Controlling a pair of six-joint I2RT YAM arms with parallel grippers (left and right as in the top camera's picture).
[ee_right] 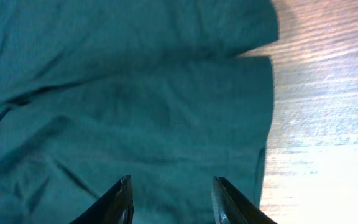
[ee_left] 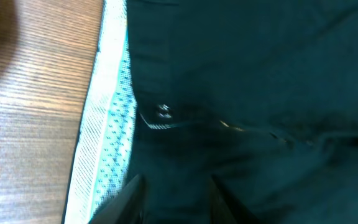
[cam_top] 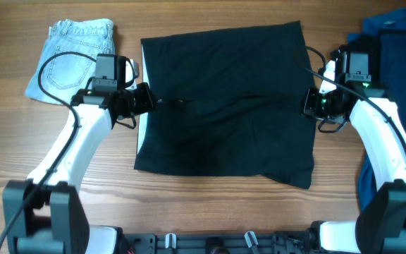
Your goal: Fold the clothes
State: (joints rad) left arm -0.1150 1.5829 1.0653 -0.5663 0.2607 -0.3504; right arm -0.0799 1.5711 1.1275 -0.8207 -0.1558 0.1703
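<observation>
Risks first. The left gripper has its jaws spread with nothing pinched, tips well above the garment just inside its left edge. The right gripper is the same, spread and empty, just inside the right edge.

Judged risks:
- If either gripper lifts with a fingertip snagged in the cloth, the top layer would drag and the fold could open.
- A fresh pinch could take one layer or two. The wrist views do not separate them.
- On the left the pale lining sticks out past the black edge, so the layers look offset. Another fold would likely keep that error.
- The near hem runs slanted in the overhead view, with the lower right corner lowest. A fold up from the bottom could come out skewed.
- The right arm sits close to the blue pile, and a wide swing could catch it.

Looks. The garment lies flat at the centre of the table. It is roughly square, matte black, with shallow creases across the middle. A small shiny bit shows near the left edge, maybe a zip pull, cannot tell. The shorts are light denim, at upper left of the frame, apart from the garment. The blue pile is at upper right and runs down the right edge.
</observation>
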